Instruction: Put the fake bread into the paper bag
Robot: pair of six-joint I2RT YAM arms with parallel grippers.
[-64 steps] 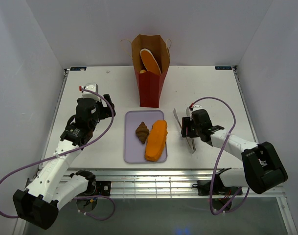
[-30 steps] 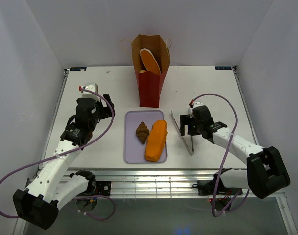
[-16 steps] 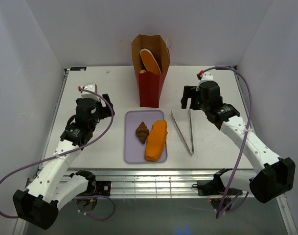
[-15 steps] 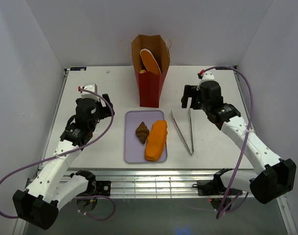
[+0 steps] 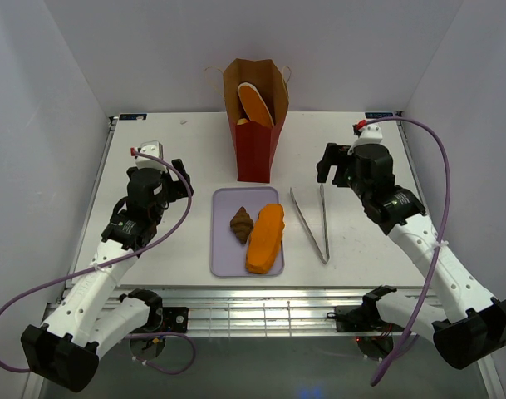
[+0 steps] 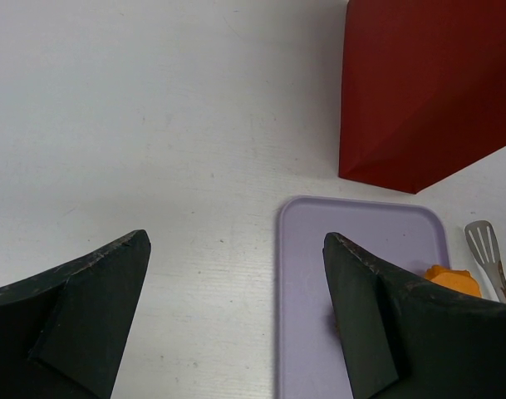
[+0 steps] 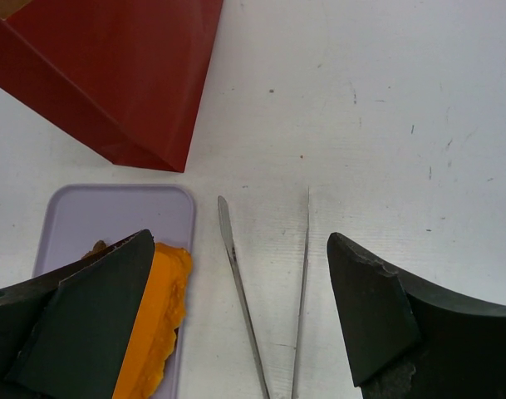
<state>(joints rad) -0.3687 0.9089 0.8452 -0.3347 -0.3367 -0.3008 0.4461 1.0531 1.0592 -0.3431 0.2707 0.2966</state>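
Observation:
An orange long loaf (image 5: 265,238) and a brown croissant (image 5: 241,224) lie on a lavender tray (image 5: 223,258). The paper bag (image 5: 255,116), brown above and red below, stands upright behind the tray with an orange oval loaf (image 5: 256,103) inside. My left gripper (image 5: 176,177) is open and empty, left of the tray; in its wrist view the tray (image 6: 319,274) and the bag's red base (image 6: 427,91) show. My right gripper (image 5: 329,165) is open and empty, raised right of the bag, above metal tongs (image 5: 311,223). The right wrist view shows the tongs (image 7: 269,307) and loaf (image 7: 157,324).
The tongs lie on the white table (image 5: 153,141) just right of the tray, their tips pointing away from me. White walls close in the table on the left, back and right. A purple cable loops off each arm.
My right gripper let go of the tongs, which now lie on the table, and rose back and to the right. The left arm has barely moved.

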